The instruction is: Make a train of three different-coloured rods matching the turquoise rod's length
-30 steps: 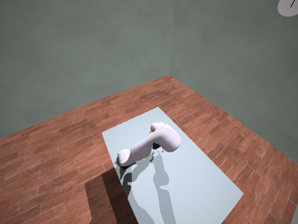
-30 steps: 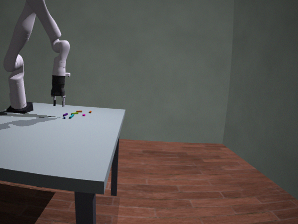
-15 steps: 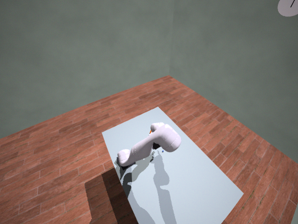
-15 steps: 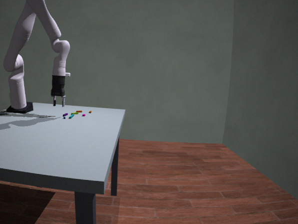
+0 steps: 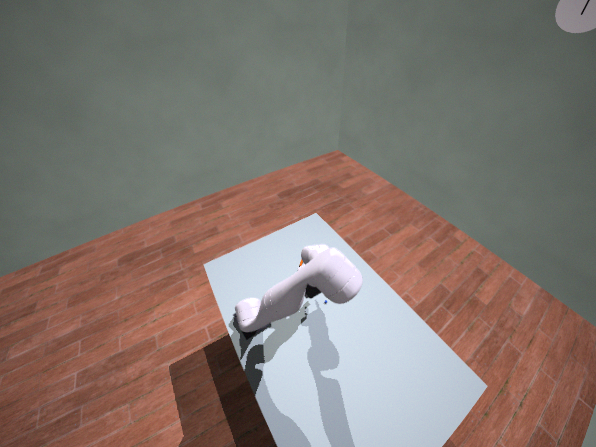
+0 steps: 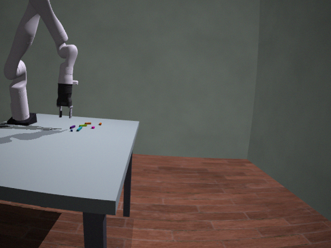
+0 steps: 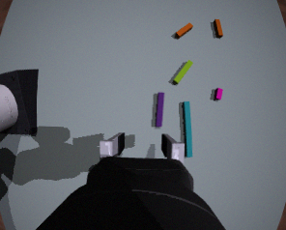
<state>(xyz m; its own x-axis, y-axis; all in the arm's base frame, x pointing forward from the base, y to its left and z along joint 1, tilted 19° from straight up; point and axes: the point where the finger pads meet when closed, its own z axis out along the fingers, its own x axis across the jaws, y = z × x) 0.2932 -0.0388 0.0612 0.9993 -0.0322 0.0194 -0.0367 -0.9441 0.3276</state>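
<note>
My gripper (image 6: 65,117) (image 7: 143,141) is open and empty, above the table. The turquoise rod (image 6: 79,128) (image 7: 187,129) lies flat, beside the purple rod (image 6: 72,126) (image 7: 159,109). The lime rod (image 6: 83,125) (image 7: 183,71) lies slanted beyond them in the wrist view. The magenta rod (image 6: 93,127) (image 7: 219,94) lies apart at the right. Two orange rods lie farthest out: one slanted orange rod (image 6: 88,123) (image 7: 185,30) and another orange rod (image 6: 100,124) (image 7: 218,28). A blue rod (image 5: 325,301) (image 6: 71,130) lies near the turquoise rod; the wrist view does not show it. All rods lie apart.
The arm's black base (image 6: 33,119) (image 7: 30,101) stands on the table (image 5: 400,369) (image 6: 69,160) to the left of the rods. The arm hides most rods in the top view. The arm's shadow falls beside the purple rod.
</note>
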